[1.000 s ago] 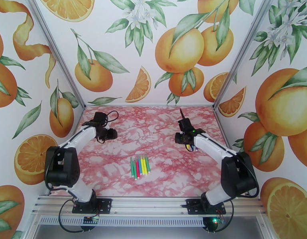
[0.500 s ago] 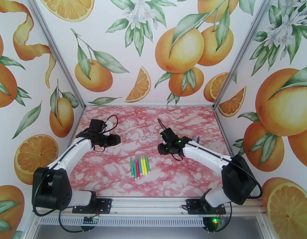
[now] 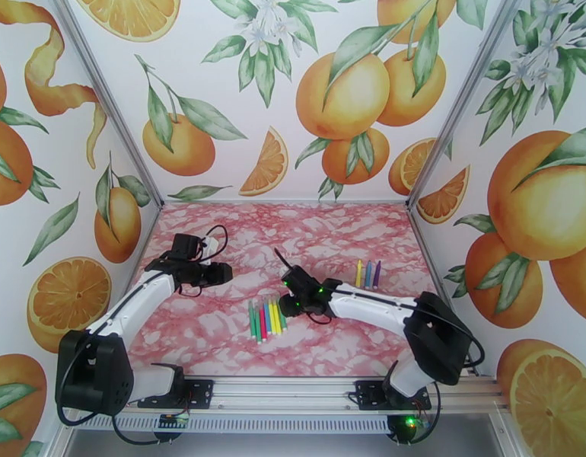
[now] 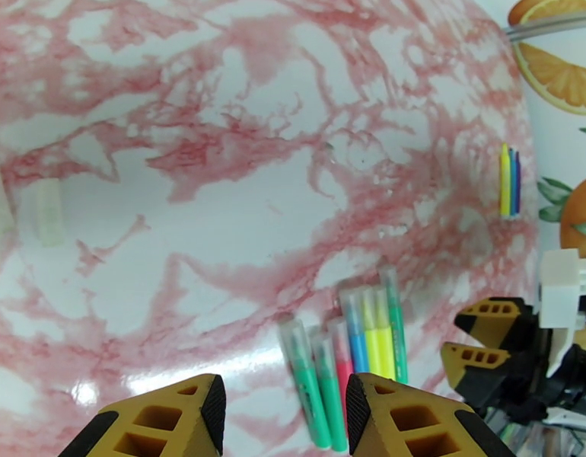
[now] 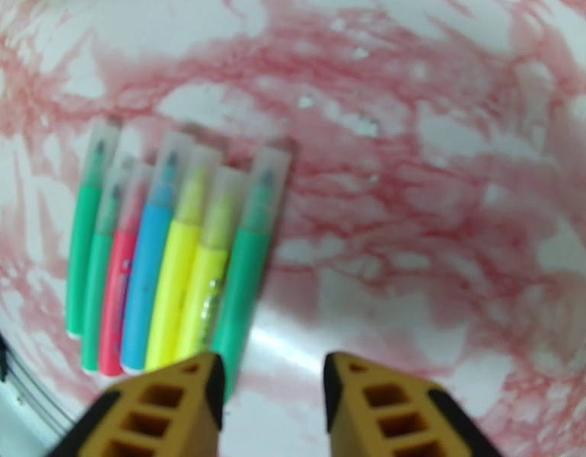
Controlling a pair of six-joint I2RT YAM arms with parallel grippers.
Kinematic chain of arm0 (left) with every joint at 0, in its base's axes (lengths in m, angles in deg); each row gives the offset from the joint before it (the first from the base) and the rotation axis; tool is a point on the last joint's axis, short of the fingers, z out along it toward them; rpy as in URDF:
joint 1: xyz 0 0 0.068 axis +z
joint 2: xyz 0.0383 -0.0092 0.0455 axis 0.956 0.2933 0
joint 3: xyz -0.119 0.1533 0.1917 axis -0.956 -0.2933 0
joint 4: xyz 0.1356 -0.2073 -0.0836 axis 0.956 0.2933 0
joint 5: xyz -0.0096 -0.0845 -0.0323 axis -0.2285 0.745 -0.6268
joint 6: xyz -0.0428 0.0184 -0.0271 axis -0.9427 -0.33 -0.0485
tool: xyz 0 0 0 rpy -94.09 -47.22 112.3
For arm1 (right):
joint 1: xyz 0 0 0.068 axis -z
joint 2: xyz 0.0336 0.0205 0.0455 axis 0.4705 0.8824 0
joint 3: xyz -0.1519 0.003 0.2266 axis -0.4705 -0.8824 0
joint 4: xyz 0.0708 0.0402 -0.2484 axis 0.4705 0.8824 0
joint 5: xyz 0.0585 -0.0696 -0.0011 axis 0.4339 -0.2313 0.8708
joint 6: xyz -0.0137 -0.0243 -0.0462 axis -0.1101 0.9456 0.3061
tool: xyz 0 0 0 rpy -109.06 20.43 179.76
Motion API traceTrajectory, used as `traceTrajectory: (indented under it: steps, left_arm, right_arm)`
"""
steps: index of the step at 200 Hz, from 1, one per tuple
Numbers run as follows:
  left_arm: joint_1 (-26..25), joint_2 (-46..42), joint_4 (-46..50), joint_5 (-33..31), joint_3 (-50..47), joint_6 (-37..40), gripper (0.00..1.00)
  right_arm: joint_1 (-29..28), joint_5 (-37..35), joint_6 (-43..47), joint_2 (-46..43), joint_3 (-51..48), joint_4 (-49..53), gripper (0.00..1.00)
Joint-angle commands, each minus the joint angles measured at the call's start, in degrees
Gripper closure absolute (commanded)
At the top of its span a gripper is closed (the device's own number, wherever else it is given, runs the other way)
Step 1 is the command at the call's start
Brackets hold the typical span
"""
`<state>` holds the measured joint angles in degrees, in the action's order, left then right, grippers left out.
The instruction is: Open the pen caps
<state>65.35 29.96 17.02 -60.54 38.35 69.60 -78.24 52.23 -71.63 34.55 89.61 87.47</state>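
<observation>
**Hovering near the pens with both grippers spread**

Some of this is hard for me to read. From above, my right gripper (image 3: 284,305) is a dark lump, and its fingertips are lost against the wrist. The right wrist camera settles it. The two yellow-and-black fingers (image 5: 188,397) stand apart with bare table (image 5: 445,184) between them, and nothing is pinched. That view is blurred, and the near end of the last green pen runs behind the finger on the left of the view. On the left wrist camera, the left gripper (image 4: 285,401) is cut off by the bottom edge, so only its fingertips show. They also stand apart, gripping nothing.

Now the count. A row of seven pens (image 3: 266,317) lies side by side, packed close: green, green, red, blue, yellow, yellow, green. It sits just ahead of the right gripper, off toward the finger on the left of that camera's view. It is also ahead of the left gripper, a little toward the finger on the right of that view. Each of the seven wears one of the see-through caps (image 5: 171,165) on the end pointing away from both grippers, so seven caps are on.

A second group of three pens (image 3: 367,274), yellow, blue and purple, lies well apart from the row, far ahead and to the right of the left gripper. They are too small for me to make out their caps. That makes ten pens and two grippers.
</observation>
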Motion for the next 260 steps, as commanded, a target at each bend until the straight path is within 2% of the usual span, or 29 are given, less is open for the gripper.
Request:
traceTrajectory:
  steps: [1, 139, 260]
  left_arm:
    - [-0.3, -0.5, -2.1, 1.2, -0.6, -0.4, 0.53]
    - [-0.5, -0.7, -2.2, 0.8, -0.8, -0.3, 0.53]
    - [-0.4, -1.0, -2.0, 0.7, -0.8, -0.4, 0.53]
  right_arm:
    - [-1.0, 2.0, -1.6, 2.1, -0.8, -3.7, 0.61]
    - [-3.1, -0.4, -3.0, 7.5, 0.3, -3.6, 0.66]
    - [-6.6, -11.7, -4.5, 13.6, 6.0, 5.8, 0.72]
